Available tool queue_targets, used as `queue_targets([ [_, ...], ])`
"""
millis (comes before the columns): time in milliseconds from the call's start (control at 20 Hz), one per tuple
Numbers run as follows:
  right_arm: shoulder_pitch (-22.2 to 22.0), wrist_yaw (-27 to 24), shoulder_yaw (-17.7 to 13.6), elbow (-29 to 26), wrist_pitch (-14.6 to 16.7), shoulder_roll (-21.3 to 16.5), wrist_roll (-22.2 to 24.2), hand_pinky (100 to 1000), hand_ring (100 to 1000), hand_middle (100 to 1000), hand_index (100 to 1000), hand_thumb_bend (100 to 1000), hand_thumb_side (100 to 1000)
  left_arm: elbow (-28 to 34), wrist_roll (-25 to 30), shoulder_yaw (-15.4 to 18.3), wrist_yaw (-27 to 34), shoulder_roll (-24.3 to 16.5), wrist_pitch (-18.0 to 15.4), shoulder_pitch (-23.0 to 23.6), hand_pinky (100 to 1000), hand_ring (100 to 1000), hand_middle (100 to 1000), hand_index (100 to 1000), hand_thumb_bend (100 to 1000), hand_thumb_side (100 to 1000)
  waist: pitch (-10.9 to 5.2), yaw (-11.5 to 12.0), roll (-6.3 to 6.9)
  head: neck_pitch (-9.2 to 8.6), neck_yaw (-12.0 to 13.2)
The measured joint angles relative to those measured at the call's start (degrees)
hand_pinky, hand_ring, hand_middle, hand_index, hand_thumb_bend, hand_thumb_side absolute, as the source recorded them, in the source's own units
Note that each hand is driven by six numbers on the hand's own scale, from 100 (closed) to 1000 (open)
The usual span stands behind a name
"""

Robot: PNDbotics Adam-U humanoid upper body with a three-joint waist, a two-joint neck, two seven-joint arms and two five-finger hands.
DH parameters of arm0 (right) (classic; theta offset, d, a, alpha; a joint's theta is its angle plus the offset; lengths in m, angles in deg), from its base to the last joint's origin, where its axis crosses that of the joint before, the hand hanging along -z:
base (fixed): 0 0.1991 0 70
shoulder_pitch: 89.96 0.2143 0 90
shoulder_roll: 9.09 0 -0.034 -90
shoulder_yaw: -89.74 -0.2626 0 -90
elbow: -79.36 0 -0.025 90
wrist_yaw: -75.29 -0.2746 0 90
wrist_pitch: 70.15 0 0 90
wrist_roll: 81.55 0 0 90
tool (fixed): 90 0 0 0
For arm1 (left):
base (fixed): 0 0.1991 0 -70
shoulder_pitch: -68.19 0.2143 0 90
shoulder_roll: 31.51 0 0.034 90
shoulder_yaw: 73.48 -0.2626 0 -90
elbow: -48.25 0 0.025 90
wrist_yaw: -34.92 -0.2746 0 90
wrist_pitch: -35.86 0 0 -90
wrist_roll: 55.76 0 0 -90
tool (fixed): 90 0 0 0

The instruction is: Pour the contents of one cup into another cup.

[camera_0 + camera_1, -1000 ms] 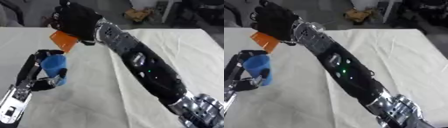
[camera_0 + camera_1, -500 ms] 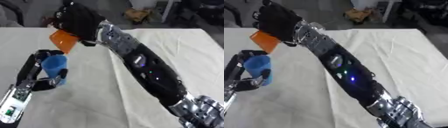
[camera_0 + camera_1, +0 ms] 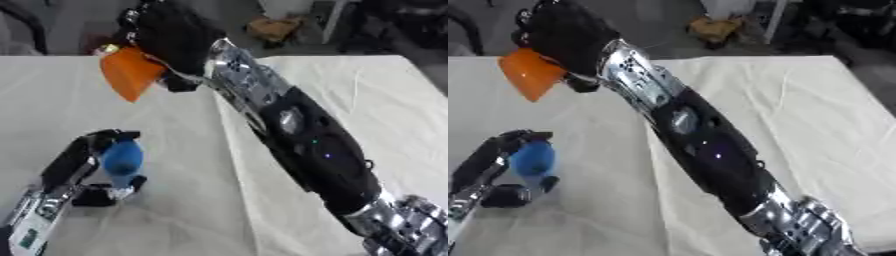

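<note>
The right robot hand point(image 3: 175, 37) reaches across from the lower right and is curled round an orange cup point(image 3: 129, 74), grasping it up in the air above the far left part of the counter point(image 3: 350, 95); the cup is tilted, its open mouth pointing down and to the left, its upper part hidden behind the black fingers. Below it, nearer the robot, the left robot hand point(image 3: 83, 165) grasps a blue cup point(image 3: 121, 159) that it is lowering towards the white cloth of the counter; fingers wrap its far side and the thumb sits low beside its base. The orange cup hangs well above the blue one, apart from it; what either cup holds cannot be made out.
</note>
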Motion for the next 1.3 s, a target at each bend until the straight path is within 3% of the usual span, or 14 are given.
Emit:
queue_targets([
  [300, -4.79, -10.55, -3.28, -1.77, -6.63, -2.37, -1.03, 625, 283, 129, 303, 100, 100, 0.58, -1.82, 2.71, 0.15, 0.84, 0.13, 2.33, 586, 689, 738, 934, 1000, 568, -0.03, -0.02, 0.62, 0.01, 0.01],
  [550, -10.51, -20.72, -7.41, -0.67, -14.28, -3.84, -5.10, 599, 252, 100, 265, 100, 100, 4.44, -0.59, 4.76, 7.50, 0.85, 2.43, 4.65, 580, 688, 734, 934, 1000, 548, 0.19, 0.07, 0.67, 0.01, 0.01],
  [700, -12.71, -26.53, -8.41, 2.66, -16.62, -3.85, -7.55, 596, 245, 100, 253, 100, 100, 7.97, 1.35, 5.62, 12.82, 0.83, 4.30, 5.03, 580, 688, 733, 936, 1000, 535, 0.25, 0.12, 0.98, 0.01, -0.07],
  [900, -14.64, -31.31, -7.92, 8.43, -15.81, -3.35, -8.48, 602, 248, 100, 252, 100, 100, 12.59, 4.82, 6.28, 19.63, 0.80, 6.77, 5.05, 584, 698, 736, 943, 981, 571, 0.25, 0.32, 1.37, 0.01, -0.45],
  [1250, -16.51, -30.92, -4.74, 16.02, -8.98, -0.67, -4.90, 637, 303, 135, 292, 100, 100, 18.26, 11.93, 7.06, 28.51, 0.78, 10.70, 5.06, 586, 706, 736, 945, 917, 598, 0.25, 0.45, 1.59, 0.04, -1.02],
  [1300, -16.54, -30.43, -4.35, 16.60, -7.85, -0.43, -4.09, 668, 355, 197, 339, 100, 329, 18.71, 12.62, 7.21, 29.32, 0.78, 11.15, 5.06, 586, 705, 735, 945, 902, 604, 0.25, 0.45, 1.60, 0.09, -1.15],
])
